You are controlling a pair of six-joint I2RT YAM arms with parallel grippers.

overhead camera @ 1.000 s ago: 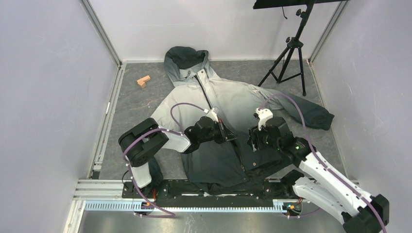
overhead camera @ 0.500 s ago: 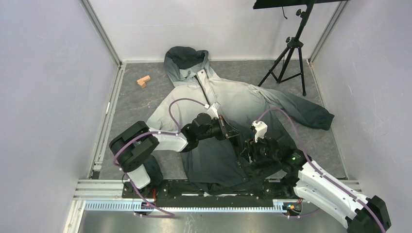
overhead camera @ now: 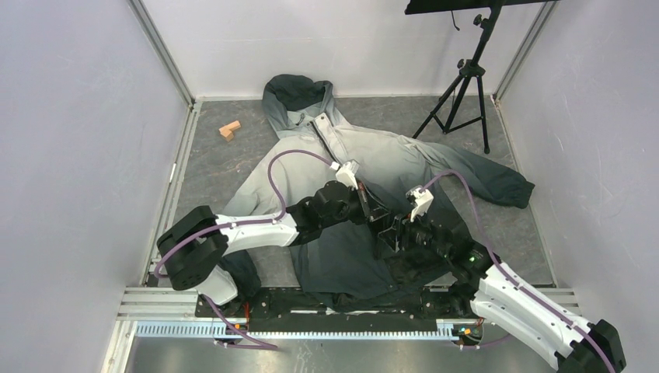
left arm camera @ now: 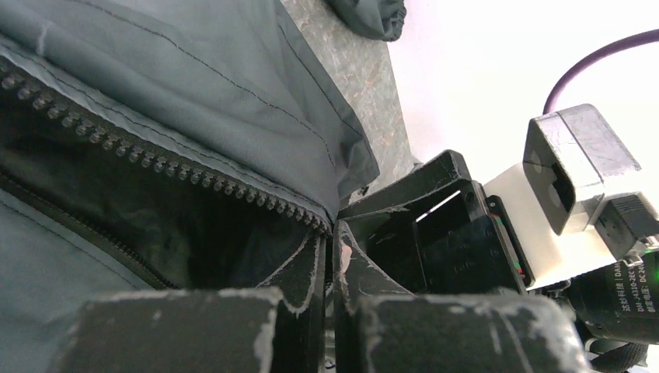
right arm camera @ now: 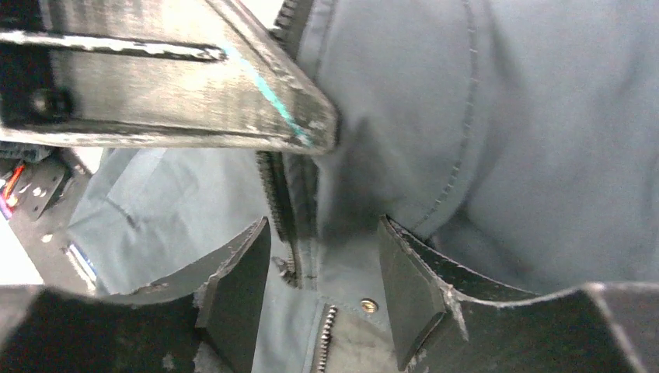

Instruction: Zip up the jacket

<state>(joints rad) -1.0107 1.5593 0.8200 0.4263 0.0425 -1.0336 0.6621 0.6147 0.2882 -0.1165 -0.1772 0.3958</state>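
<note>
1. Setting. The jacket (overhead camera: 373, 159) lies flat and front up on the counter (overhead camera: 217, 163). Its hood points to the far wall and its charcoal hem lies at the arm bases. A tripod (overhead camera: 465, 85) stands right beside its sleeve and a small wooden block (overhead camera: 228, 130) lies apart from it.
2. Closure. The zipper (left arm camera: 155, 153) runs down the centre front. In the dark lower part its two toothed rows lie parted, with shadowed cloth between them.
3. Left tool (left arm camera: 330, 245). The fingers are drawn together where one toothed row ends and seem to pinch that edge. Whether the slider sits in the grip cannot be told.
4. Right tool (right arm camera: 324, 225). The fingers stand apart and straddle the zipper line and a fold of cloth, just above a snap stud (right arm camera: 363, 305). Nothing is gripped. The two tools sit just beside each other over the lower front.
5. Step in hand (judgement). The task appears to be at an early stage. The lower ends are being brought together so that the rows can mesh.
6. Good practice (judgement).
   - Close the right tool on cloth beside the teeth, not on them, and hold it taut toward the hem.
   - Move the left tool along the zipper line, low over the counter and slowly, so that the rows meet squarely.
   - Keep the loose fold and the inner cloth out of the track, since either may jam it.
   - Leave room between the tools, because they are close enough to knock together.
</note>
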